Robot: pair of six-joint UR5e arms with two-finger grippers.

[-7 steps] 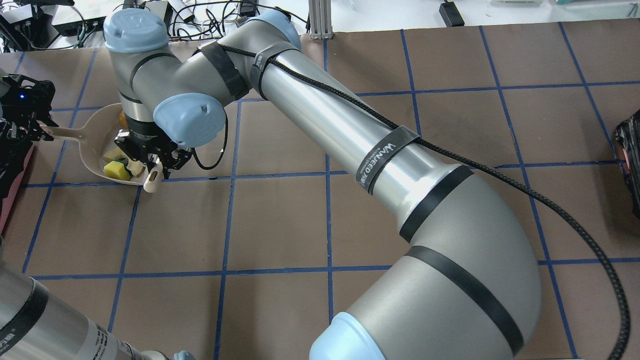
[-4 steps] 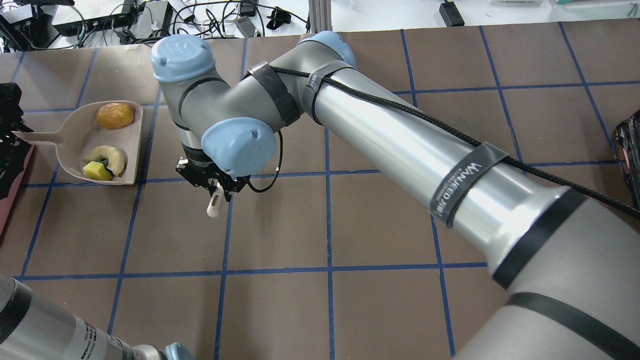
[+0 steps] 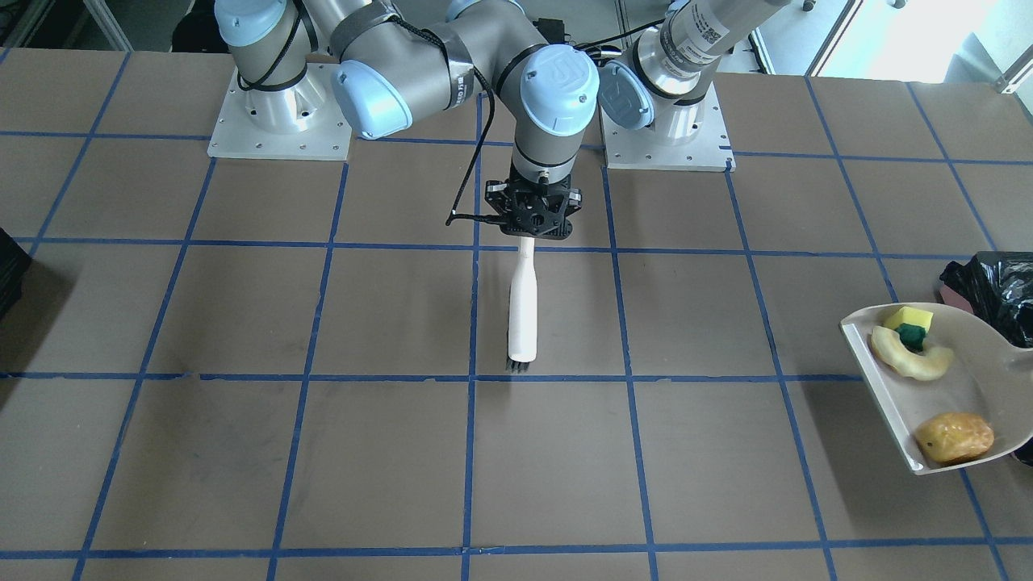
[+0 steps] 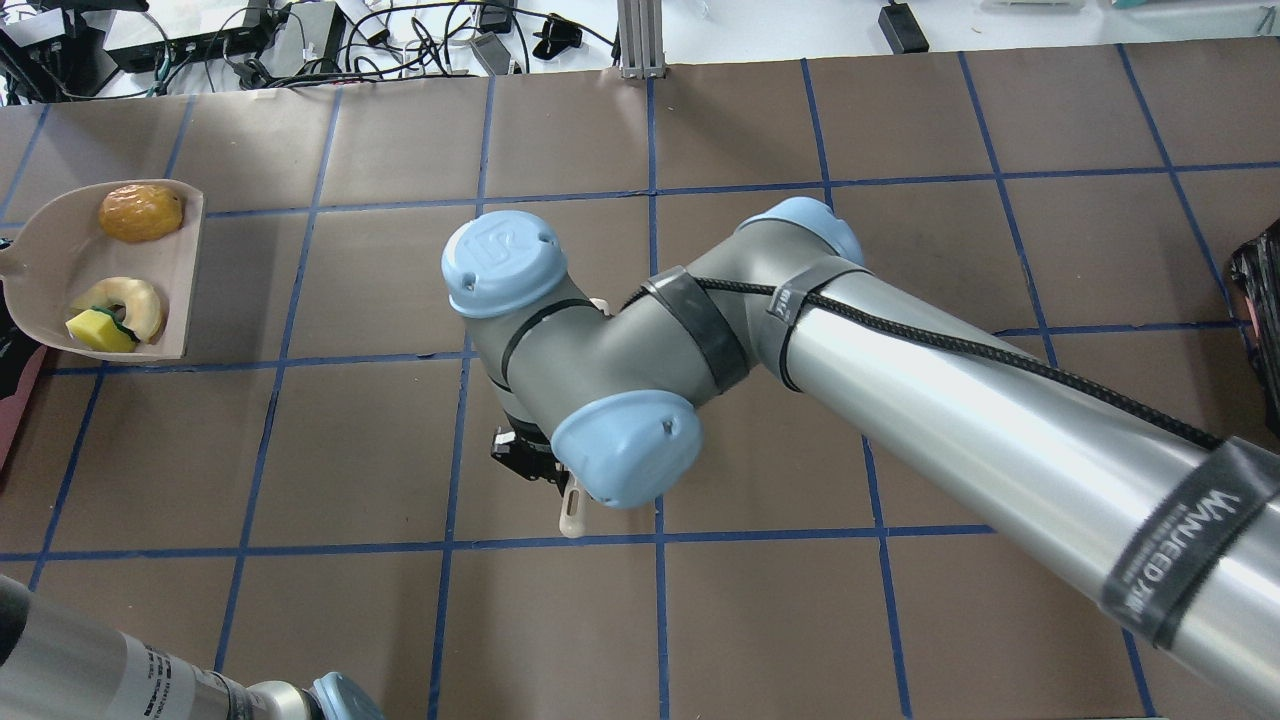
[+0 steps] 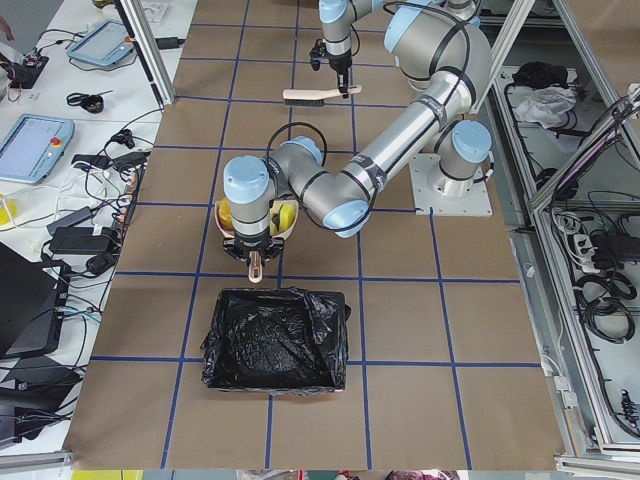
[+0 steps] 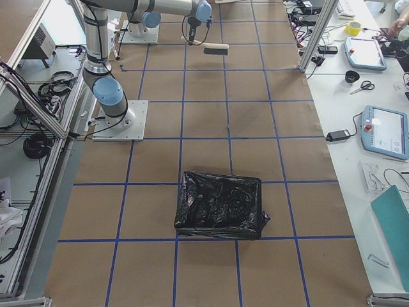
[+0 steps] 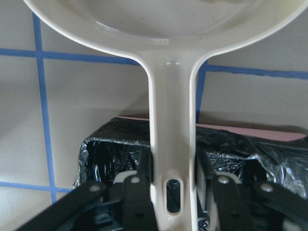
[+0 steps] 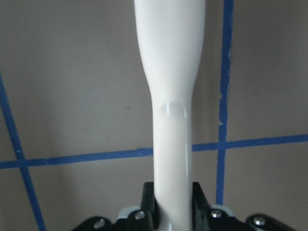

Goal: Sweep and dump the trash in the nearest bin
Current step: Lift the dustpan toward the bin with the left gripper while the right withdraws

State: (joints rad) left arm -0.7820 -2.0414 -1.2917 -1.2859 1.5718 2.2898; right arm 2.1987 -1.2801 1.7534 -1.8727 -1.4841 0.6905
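Note:
My left gripper (image 7: 171, 168) is shut on the handle of the white dustpan (image 7: 171, 101), held over the near edge of the bin (image 7: 240, 149), a pink-sided container lined with a black bag (image 5: 275, 340). The dustpan (image 3: 876, 379) holds the trash: the cream slice (image 3: 908, 359), the yellow-and-green sponge (image 3: 910, 323) and the golden-brown piece (image 3: 956, 436). In the overhead view they lie in the pan (image 4: 40, 250) at the far left. My right gripper (image 3: 529, 230) is shut on the white brush (image 3: 522, 311), which it holds over the table's middle.
A second black-bagged container (image 6: 220, 204) stands at the table's other end and shows at the overhead view's right edge (image 4: 1260, 330). My right arm's forearm and wrist span the table's middle. Blue tape lines grid the brown table top.
My right gripper has carried the brush away from the dustpan to the table's middle. The dustpan with the three scraps has moved left, toward the bin.

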